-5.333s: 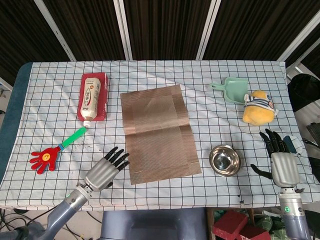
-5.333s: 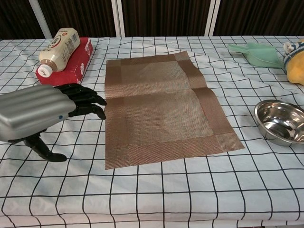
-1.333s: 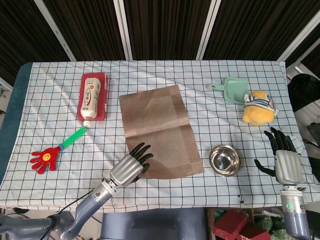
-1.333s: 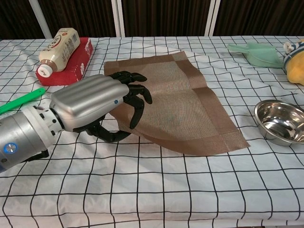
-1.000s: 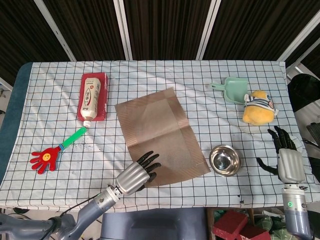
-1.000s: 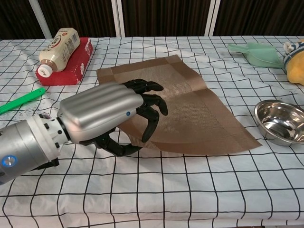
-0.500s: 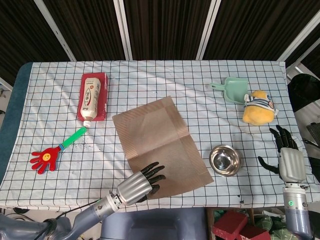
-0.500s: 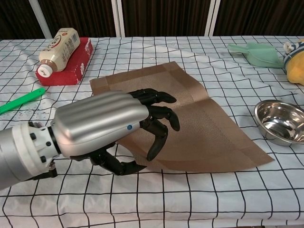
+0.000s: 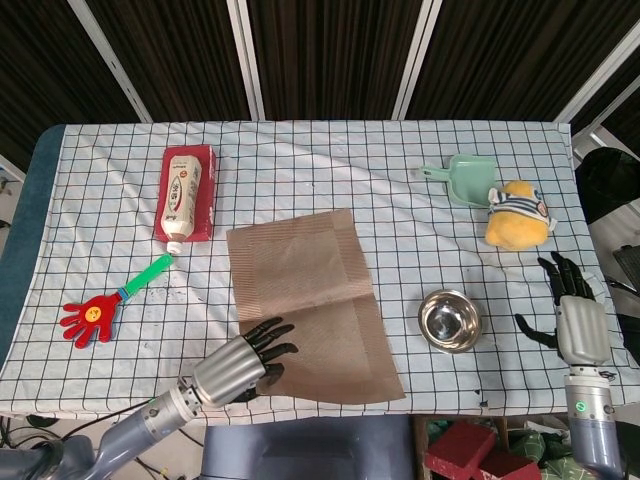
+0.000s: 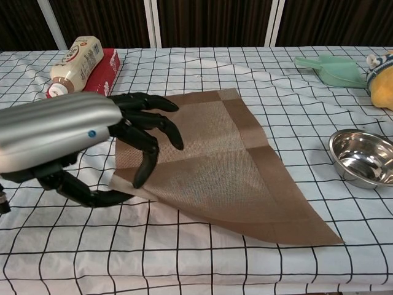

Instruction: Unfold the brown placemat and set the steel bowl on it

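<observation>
Already unfolded, the brown placemat (image 9: 308, 302) lies skewed on the counter (image 9: 100, 210), with our left robot hand (image 9: 238, 367) partly closed, fingers pinching its near-left corner. We judge any further drag could slide it off the front edge. Right of it sits the steel bowl (image 9: 449, 320), which our spread, empty right robot hand (image 9: 578, 322) could knock.

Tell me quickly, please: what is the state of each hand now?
Left hand: partly closed, holds the brown placemat edge.
Right hand: open, holds nothing, beside the steel bowl.
</observation>
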You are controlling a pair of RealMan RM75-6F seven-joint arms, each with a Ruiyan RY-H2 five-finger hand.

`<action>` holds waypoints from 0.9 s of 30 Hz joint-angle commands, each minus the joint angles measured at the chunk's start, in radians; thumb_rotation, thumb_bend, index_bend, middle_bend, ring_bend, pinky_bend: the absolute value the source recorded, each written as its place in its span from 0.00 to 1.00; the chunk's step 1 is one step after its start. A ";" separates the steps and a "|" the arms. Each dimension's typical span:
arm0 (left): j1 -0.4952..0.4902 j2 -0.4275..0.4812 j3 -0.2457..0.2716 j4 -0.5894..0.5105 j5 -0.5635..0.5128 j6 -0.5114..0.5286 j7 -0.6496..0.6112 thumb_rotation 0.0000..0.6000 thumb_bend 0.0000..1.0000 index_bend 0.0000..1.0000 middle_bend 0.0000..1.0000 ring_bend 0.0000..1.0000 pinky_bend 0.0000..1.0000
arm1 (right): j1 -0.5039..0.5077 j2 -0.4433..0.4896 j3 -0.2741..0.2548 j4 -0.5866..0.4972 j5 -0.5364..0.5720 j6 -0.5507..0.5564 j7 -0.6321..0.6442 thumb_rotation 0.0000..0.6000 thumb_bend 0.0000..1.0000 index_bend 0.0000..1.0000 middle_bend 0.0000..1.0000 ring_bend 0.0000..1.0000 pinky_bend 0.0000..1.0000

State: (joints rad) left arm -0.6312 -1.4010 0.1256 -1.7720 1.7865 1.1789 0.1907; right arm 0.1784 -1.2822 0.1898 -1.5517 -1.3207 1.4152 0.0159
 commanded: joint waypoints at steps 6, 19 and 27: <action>0.050 0.127 0.005 0.027 -0.054 0.067 -0.118 1.00 0.40 0.70 0.24 0.04 0.07 | 0.003 0.004 -0.008 -0.004 -0.002 -0.013 -0.010 1.00 0.18 0.14 0.04 0.03 0.16; 0.099 0.182 -0.035 0.165 -0.148 0.099 -0.210 1.00 0.40 0.70 0.24 0.04 0.07 | 0.005 0.004 -0.013 -0.006 -0.003 -0.020 -0.016 1.00 0.18 0.14 0.04 0.03 0.16; 0.117 0.156 -0.083 0.252 -0.230 0.088 -0.198 1.00 0.40 0.69 0.24 0.04 0.07 | 0.005 0.006 -0.015 -0.011 -0.005 -0.022 -0.018 1.00 0.18 0.14 0.04 0.03 0.16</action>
State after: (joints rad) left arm -0.5186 -1.2371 0.0517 -1.5323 1.5685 1.2710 -0.0112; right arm 0.1831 -1.2766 0.1751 -1.5623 -1.3253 1.3932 -0.0026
